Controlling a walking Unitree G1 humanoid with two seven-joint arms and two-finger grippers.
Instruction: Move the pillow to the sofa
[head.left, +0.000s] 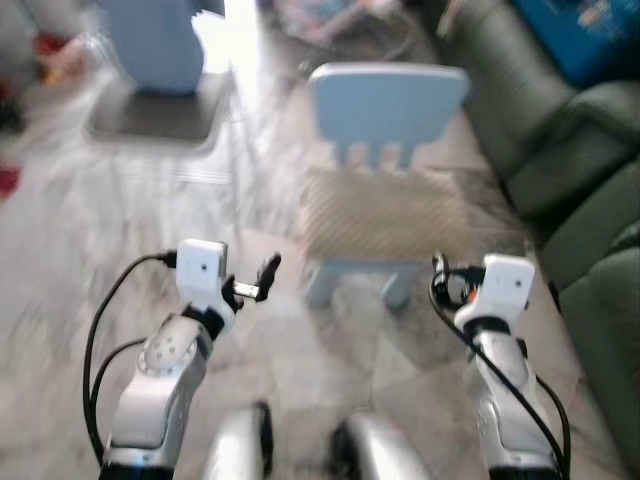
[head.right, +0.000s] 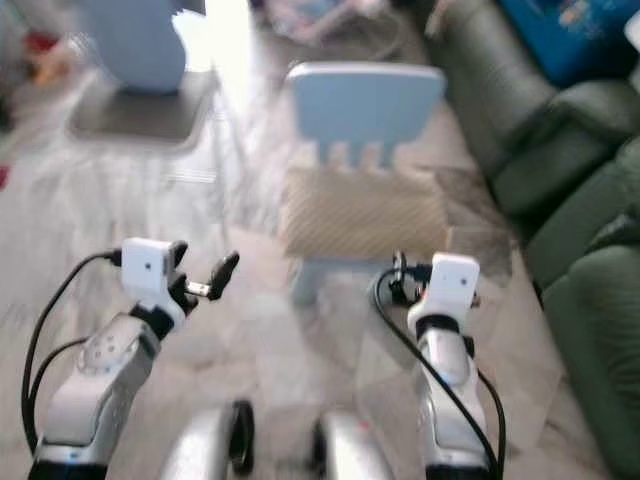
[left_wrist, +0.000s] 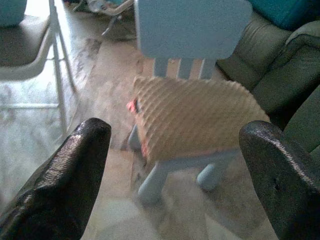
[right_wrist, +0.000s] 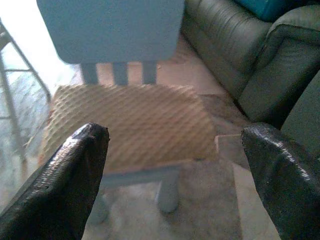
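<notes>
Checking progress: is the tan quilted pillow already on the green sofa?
No, the tan quilted pillow lies on the pale blue small chair, beside the green sofa.

Quilted cloth pillow (head.left: 385, 213) on smooth plastic chair (head.left: 388, 105); leathery sofa (head.left: 560, 150).

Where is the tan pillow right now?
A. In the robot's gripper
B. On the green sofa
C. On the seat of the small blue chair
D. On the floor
C: the pillow lies on the seat of the chair, with the sofa off to the right and both grippers short of it.
</notes>
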